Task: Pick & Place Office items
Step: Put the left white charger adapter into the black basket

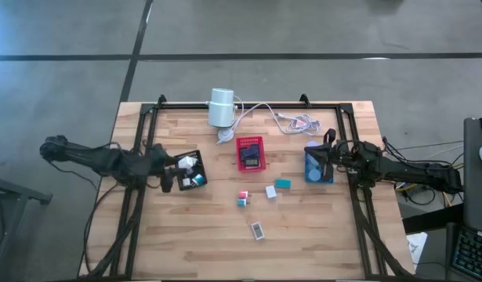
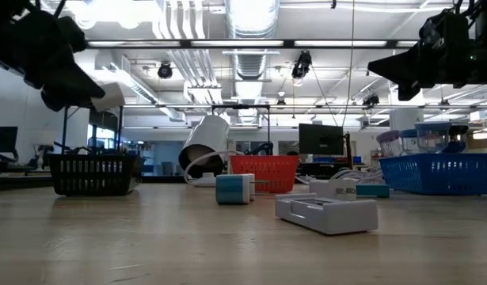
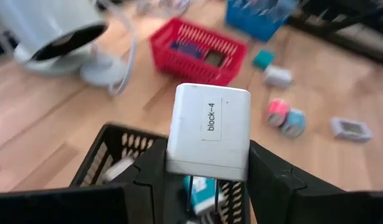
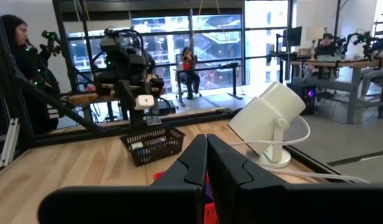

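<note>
While the left gripper [image 3: 207, 180] hangs over the black basket [image 1: 186, 171], its two fingers are clamped on the lower sides of a white block [image 3: 210, 129], which stands upright between them with its labelled face toward the wrist camera. The block looks small, rigid and light, a smooth plastic piece with rounded corners, so it should neither bend nor break; its slick sides could slip if the squeeze is weak, and the flat opposite sides are the sensible place to hold it, as now. Directly below the fingers, inside the basket, lie a few pieces already dropped there, one of them teal and white [image 3: 200, 190].

Farther out on the wooden table [image 1: 201, 235] the remaining items sit well apart from this gripper: a pink and a teal piece [image 1: 242, 197] side by side, a small white block [image 1: 270, 191], a teal block [image 1: 282, 184] and a flat grey-white piece [image 1: 258, 229] nearest the front edge. A red basket [image 1: 250, 153] stands mid-table.

The right gripper [image 4: 207, 158] waits, fingers pressed together and empty, over the blue basket [image 1: 313, 170].
</note>
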`<state>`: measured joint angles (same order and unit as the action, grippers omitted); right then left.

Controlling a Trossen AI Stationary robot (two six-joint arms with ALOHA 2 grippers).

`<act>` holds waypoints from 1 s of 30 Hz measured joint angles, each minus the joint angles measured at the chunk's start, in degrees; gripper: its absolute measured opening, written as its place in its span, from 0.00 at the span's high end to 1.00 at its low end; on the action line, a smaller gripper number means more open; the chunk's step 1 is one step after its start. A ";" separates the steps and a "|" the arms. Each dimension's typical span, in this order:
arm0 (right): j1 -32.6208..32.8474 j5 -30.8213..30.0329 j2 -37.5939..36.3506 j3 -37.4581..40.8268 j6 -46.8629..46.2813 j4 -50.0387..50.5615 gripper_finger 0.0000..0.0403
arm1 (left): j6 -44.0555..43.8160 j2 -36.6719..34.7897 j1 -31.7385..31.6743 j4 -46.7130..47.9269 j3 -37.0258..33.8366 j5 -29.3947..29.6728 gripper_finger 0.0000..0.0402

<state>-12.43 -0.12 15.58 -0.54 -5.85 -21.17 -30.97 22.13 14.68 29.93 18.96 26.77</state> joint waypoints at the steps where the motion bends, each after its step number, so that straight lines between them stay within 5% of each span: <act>1: 0.00 0.00 0.00 0.00 0.02 -0.02 0.98 | -1.37 2.34 0.00 1.35 1.40 0.13 0.62; 12: 0.02 0.02 0.00 0.00 0.02 -0.02 0.98 | -8.56 24.65 -0.04 11.84 10.55 0.34 0.62; 30: 0.02 0.01 0.00 0.00 -0.06 -0.04 0.98 | -12.97 38.56 -0.48 13.19 11.67 -1.31 0.62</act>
<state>-12.40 -0.11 15.57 -0.54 -5.90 -21.21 -43.94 60.69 14.20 43.11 30.63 25.45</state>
